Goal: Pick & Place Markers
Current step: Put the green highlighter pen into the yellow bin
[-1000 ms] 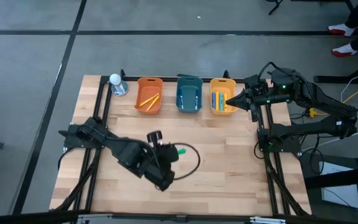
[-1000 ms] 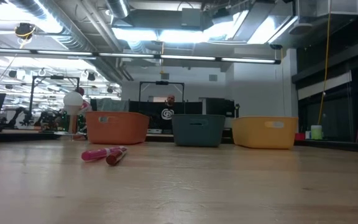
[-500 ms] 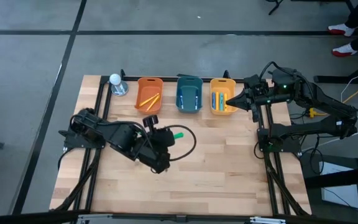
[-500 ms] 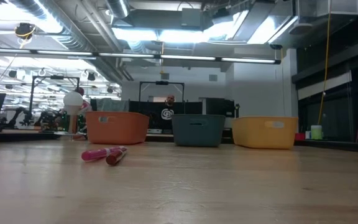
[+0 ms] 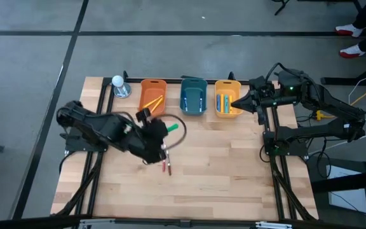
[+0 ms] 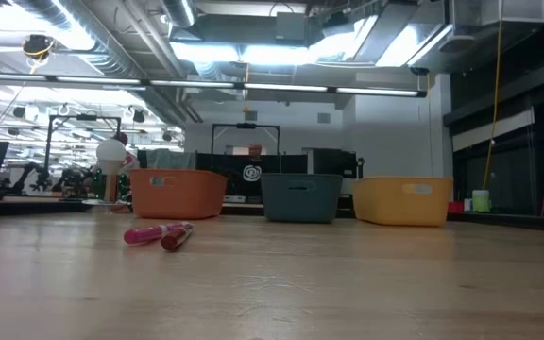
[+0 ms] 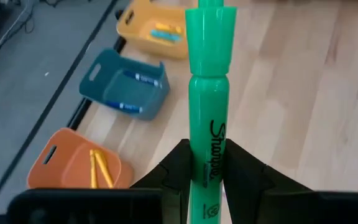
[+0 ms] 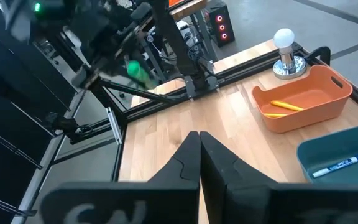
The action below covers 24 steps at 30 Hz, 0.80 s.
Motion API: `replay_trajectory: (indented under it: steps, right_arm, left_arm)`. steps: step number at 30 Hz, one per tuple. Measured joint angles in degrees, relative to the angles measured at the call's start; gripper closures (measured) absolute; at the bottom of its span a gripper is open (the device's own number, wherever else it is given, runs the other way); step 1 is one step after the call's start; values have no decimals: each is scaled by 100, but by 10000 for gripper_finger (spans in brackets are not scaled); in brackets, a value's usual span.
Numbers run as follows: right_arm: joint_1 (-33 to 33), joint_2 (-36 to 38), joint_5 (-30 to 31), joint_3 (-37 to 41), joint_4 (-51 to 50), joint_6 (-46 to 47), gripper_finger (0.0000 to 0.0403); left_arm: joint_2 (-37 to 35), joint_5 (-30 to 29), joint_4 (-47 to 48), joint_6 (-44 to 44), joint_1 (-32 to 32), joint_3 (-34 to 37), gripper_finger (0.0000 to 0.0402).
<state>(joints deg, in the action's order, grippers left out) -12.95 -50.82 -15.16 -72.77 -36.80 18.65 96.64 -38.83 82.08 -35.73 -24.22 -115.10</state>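
1. Left gripper [image 7: 205, 171]: above the table's middle-left, just in front of the orange bin. Fingers [image 7: 244, 174] pinch a bright green marker [image 7: 209, 99], nearly closed on its barrel; cap end points away from the wrist. In the high view the same gripper [image 5: 161, 130] shows the green tip sticking out toward the bins.

2. Right gripper [image 8: 199, 158]: parked at the table's back right, beside the yellow bin; fingers pressed together, nothing held. High view: [image 5: 235, 104].

3. Orange bin [image 5: 152, 97]: back row, left. Holds yellow markers [image 5: 152, 102], approx. two.

4. Teal bin [image 5: 193, 96]: back row, centre. Holds blue markers [image 7: 135, 77], white-bodied w/ blue print.

5. Yellow bin [image 5: 226, 97]: back row, right. Holds yellow and blue/teal markers [image 5: 223, 103]; count unclear from above.

6. Red markers [image 6: 159, 234]: lying loose on the table [image 5: 227, 159], two side by side, touching or nearly so. High view: [image 5: 166, 165], just in front of the left gripper, well apart from the bins.

7. Misc.: white ball on a metal stand [image 5: 119, 86], back-left corner, next to the orange bin.
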Motion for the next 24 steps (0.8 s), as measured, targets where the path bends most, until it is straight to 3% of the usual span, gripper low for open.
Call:
replay_trajectory:
  steps: [7,13,24]
  right_arm:
    - [0,-1,-108,0,455,-191,402]
    - [0,-2,-149,0,695,-274,402]
    - [0,-45,-149,0,1309,-459,402]
  left_arm:
    - [-966,-67,-1455,585,341,969,339]
    - [-1363,51,-2445,1338,647,1258,339]
    - [-1434,1256,-3882,2720,1544,1256,339]
